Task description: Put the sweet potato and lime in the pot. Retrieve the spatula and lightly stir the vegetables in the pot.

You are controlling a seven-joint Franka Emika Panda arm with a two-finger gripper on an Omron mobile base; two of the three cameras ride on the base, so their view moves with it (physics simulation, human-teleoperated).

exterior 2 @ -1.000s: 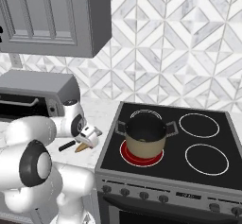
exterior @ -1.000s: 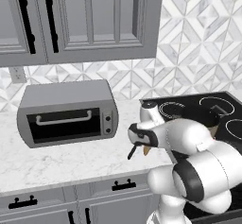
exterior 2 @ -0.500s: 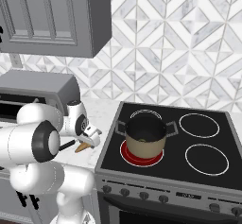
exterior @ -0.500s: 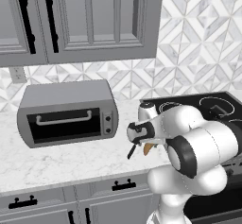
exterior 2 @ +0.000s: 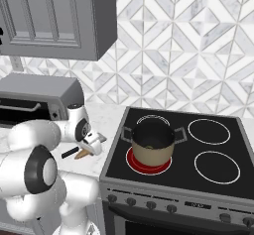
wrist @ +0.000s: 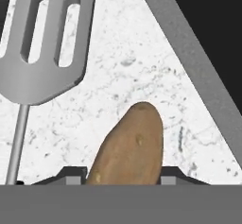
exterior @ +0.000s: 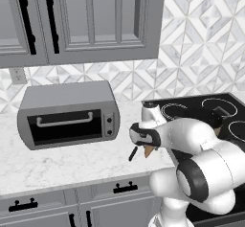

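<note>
The gripper is low over the white marble counter, between the toaster oven and the stove. In the hand view the sweet potato stands right between the 2 dark finger tips, its lower end hidden between them and its tapered end pointing away from the hand. The tips sit close against both sides of the tuber, so the jaws seem to be closed on it, with a narrow opening as wide as the potato. In the left base view a small orange tip shows under the hand, just above the counter.

The spatula lies on the counter just beside the sweet potato, apart from it, with the slotted silver head further from the hand and the thin handle running back.

The pot stands on the front left burner, which glows red. Inside it a small green thing shows, probably the lime.
</note>
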